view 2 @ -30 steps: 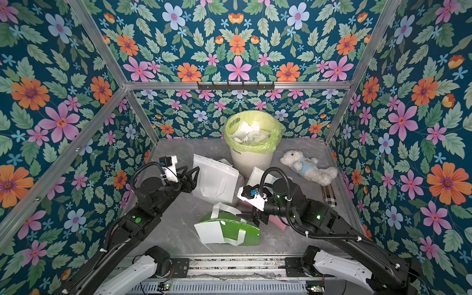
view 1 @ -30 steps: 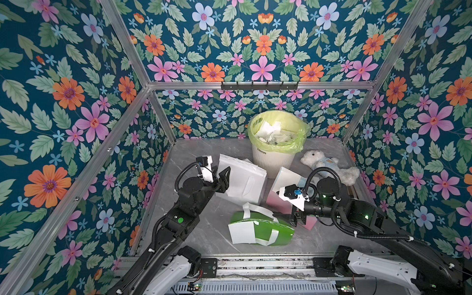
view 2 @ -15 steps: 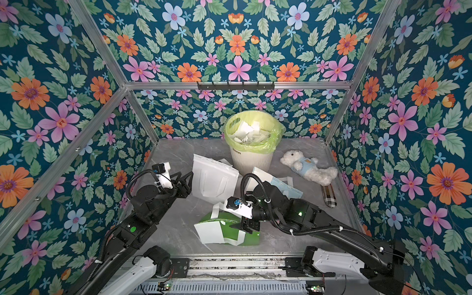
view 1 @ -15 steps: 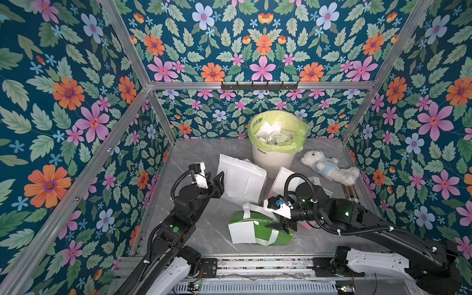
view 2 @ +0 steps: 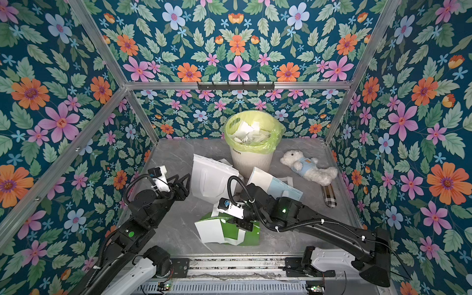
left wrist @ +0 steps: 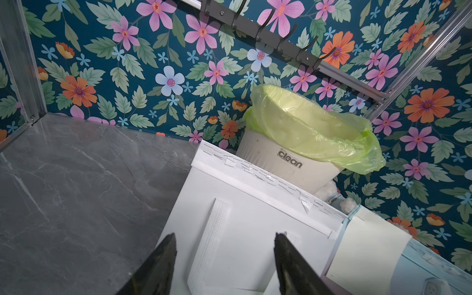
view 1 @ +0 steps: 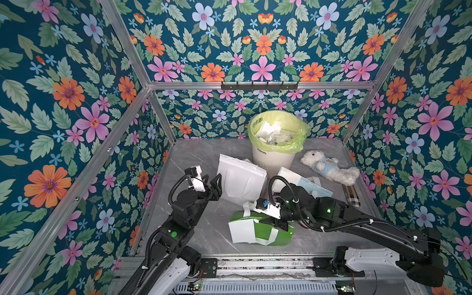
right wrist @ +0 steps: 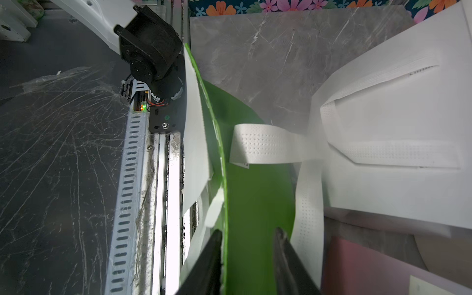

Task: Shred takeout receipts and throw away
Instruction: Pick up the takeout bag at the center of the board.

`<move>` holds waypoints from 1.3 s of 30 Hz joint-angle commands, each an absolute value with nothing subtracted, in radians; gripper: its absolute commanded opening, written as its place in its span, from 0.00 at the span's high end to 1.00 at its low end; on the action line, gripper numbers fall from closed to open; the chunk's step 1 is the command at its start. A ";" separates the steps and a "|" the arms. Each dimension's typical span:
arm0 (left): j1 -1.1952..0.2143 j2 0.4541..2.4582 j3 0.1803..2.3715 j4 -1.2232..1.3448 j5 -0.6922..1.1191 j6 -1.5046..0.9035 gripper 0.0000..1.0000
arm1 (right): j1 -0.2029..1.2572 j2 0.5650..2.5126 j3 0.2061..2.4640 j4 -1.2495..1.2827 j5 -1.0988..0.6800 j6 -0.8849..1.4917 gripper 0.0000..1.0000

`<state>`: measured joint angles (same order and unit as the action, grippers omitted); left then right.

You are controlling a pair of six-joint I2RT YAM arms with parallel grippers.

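Your left gripper (view 1: 218,186) hangs over the left half of the desk (view 1: 194,163). Its jaws are wide apart and empty, with the tips just beside the left edge of the white bag (view 1: 241,184). Leave that bag alone: it is not a receipt.

The receipt (view 1: 241,231) to take first is the plain white sheet on the left end of the green bag (view 1: 279,236), near the middle of the desk's front edge. Your right gripper (right wrist: 247,231) is down at that bag's mouth. In the right wrist view its jaws stand narrowly apart astride the green rim, with a gap showing, so nothing is clamped yet. As I read it, the step is to pin the bag so the sheet can be pulled off and torn.

Close on the green wall alone. The perforated white strap (right wrist: 258,146) loops near your fingers, so keep it out of the bite or the bag may swing when you lift. Once the hold is firm, raise the rim only a little so the sheet faces your left gripper. Then bring that gripper across to the sheet's free edge and tear in short pulls. Thin paper will likely rip unevenly if you jerk.

The bin (view 1: 272,159) at the middle of the rear edge already holds white scraps (view 1: 270,132). A second receipt (view 1: 288,177) rests on the blue bag (view 1: 315,187), just in front of the bin toward the right edge.
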<state>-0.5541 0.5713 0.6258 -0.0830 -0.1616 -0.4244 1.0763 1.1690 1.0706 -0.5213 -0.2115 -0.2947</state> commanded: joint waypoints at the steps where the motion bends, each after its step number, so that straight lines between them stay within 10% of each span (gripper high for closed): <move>1: -0.554 0.557 0.621 -0.077 -0.171 -0.449 0.37 | 1.077 1.177 1.062 -0.488 -0.157 -0.264 0.80; 5: -0.554 0.535 0.619 -0.104 -0.164 -0.481 0.37 | 1.077 1.172 1.035 -0.431 -0.049 -0.221 1.00; 39: -0.554 0.271 0.232 -0.088 0.408 -0.857 0.38 | 0.948 1.172 0.898 -0.239 0.037 0.173 1.00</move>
